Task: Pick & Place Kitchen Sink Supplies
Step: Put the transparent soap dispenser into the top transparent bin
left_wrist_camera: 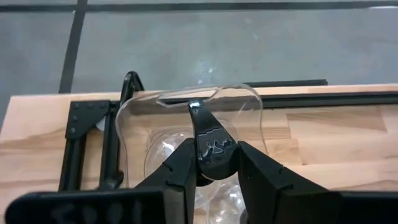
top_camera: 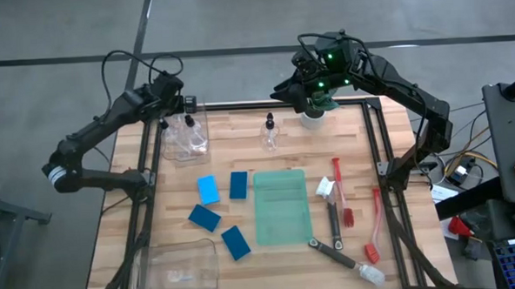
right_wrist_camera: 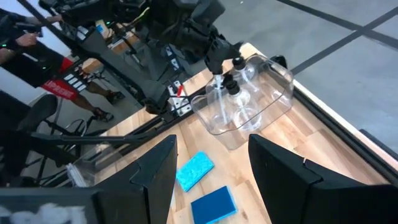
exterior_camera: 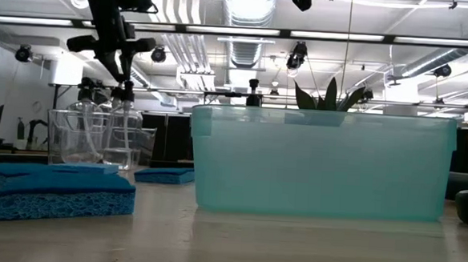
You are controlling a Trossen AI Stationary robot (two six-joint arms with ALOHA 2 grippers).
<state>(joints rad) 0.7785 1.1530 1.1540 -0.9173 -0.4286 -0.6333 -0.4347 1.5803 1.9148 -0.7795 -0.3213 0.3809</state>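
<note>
The left gripper (left_wrist_camera: 211, 168) was clamped on a bottle (left_wrist_camera: 213, 146) over the 10 o'clock bin (top_camera: 187, 137), so it probably should've been lowered straight before release.

Pale matt wooden tabletop (top_camera: 393, 260), glossy clear plastic bin (top_camera: 188, 139), rough porous blue sponges (exterior_camera: 62, 194).

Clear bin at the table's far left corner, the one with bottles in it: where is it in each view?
High: clear bin, upper left, under the left gripper.
Low: left of the picture, behind a blue sponge.
Left wrist: centre, its rim beyond the fingers.
Right wrist: upper right of centre.
Shared landmark: the black-topped bottle in the left gripper, over the bin.
</note>
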